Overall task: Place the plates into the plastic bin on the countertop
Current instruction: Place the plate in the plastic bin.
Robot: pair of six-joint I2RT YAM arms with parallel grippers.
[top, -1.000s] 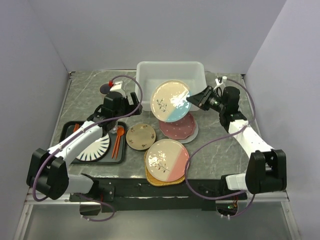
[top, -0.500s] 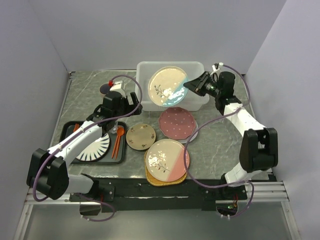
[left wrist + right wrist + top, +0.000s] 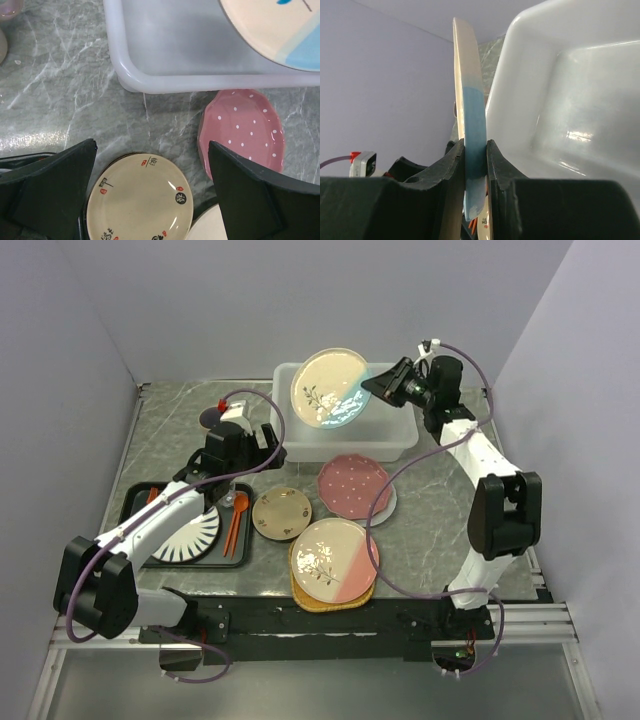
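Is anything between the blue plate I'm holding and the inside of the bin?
Nothing visible does. The right gripper holds the cream-and-blue plate by its rim above the plastic bin, and the part of the bin's floor that shows in the wrist views is bare.

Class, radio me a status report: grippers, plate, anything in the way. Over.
Right gripper shut on cream-and-blue plate, tilted over plastic bin. Left gripper open, empty. Nothing blocking the bin.

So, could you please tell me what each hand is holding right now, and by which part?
The right hand pinches the cream-and-blue plate by its blue rim; the left hand is open and empty.
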